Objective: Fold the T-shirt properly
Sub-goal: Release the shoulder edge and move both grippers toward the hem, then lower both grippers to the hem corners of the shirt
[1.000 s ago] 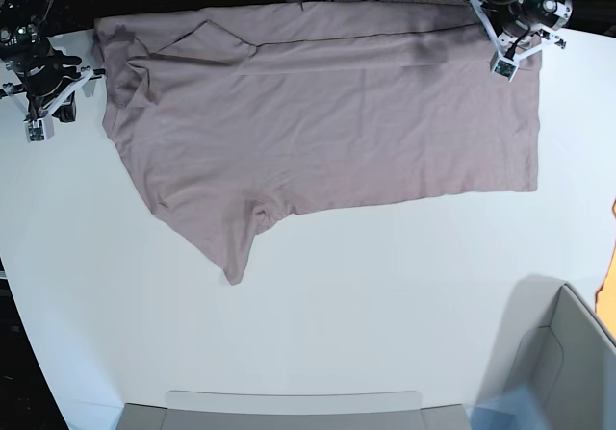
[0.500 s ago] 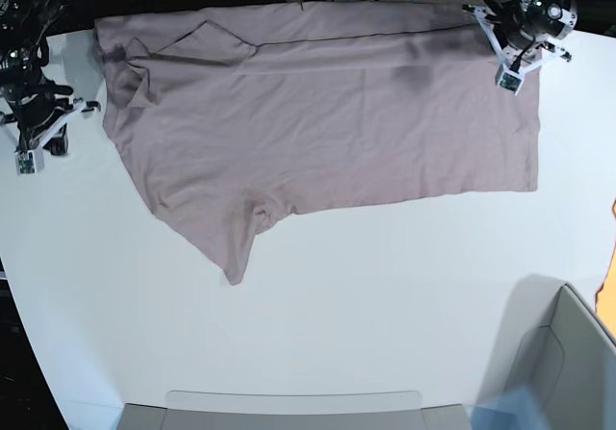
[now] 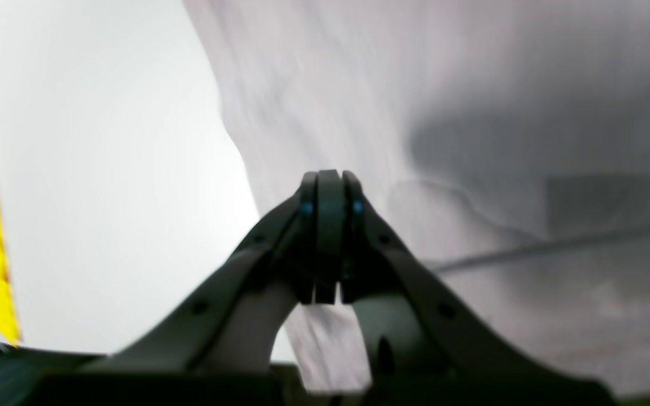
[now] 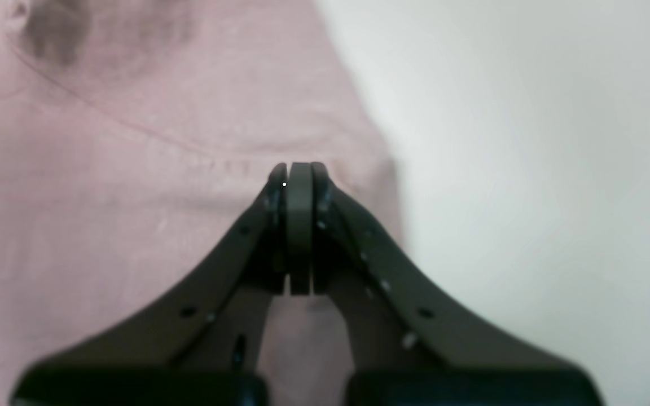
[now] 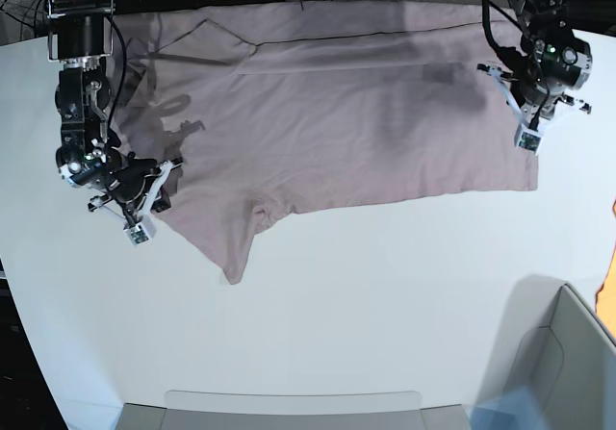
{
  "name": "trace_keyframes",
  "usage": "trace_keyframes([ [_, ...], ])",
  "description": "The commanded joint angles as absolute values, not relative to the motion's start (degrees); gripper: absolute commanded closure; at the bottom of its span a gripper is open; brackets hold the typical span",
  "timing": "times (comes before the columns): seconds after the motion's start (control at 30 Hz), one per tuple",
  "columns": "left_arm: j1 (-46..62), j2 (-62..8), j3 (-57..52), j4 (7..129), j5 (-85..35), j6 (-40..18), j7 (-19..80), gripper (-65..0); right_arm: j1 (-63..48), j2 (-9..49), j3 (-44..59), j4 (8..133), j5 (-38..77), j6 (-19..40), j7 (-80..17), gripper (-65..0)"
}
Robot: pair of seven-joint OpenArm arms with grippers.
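Thin dusty-mauve short-sleeved T-shirt (image 5: 337, 113) lies spread flat on the white desk (image 5: 385, 295), occupying the far half, one sleeve pointing toward the near edge. Right claw (image 5: 146, 216) sits at the shirt's edge on the base view's left side, over the fabric border beside that sleeve; in the right wrist view (image 4: 300, 175) its jaws are pressed together with nothing visible between the tips, pink cloth beneath. Left claw (image 5: 528, 137) hangs over the shirt's opposite edge; in the left wrist view (image 3: 329, 183) jaws likewise pressed together, no cloth seen pinched. Grey bin (image 5: 568, 353) at near corner.
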State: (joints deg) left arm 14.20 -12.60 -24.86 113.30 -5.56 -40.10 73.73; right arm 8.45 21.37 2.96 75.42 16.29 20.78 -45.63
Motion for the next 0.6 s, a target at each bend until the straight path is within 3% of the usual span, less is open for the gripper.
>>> trace_keyframes([
  [0.0, 13.58, -12.26, -25.10, 114.15, -5.49, -40.00, 74.07, 0.0, 9.71, 22.46, 2.33, 73.80, 16.13, 20.35, -44.97, 0.0],
  [0.17, 11.91, -11.47, -25.10, 114.15, -5.49, -40.00, 74.24, 0.0, 7.78, 24.04, 4.09, 69.85, 16.13, 20.35, -44.97, 0.0],
  [0.47, 11.65, -9.98, -24.57, 113.19, -5.49, -40.00, 74.15, 0.0, 2.24, 26.95, 12.79, 76.70, 16.13, 20.44, -44.70, -0.7],
  [0.57, 9.98, -9.98, -24.48, 113.19, -5.49, -40.00, 74.42, 0.0, 4.62, 26.77, 12.35, 78.11, 16.31, 20.35, -44.70, -13.1],
])
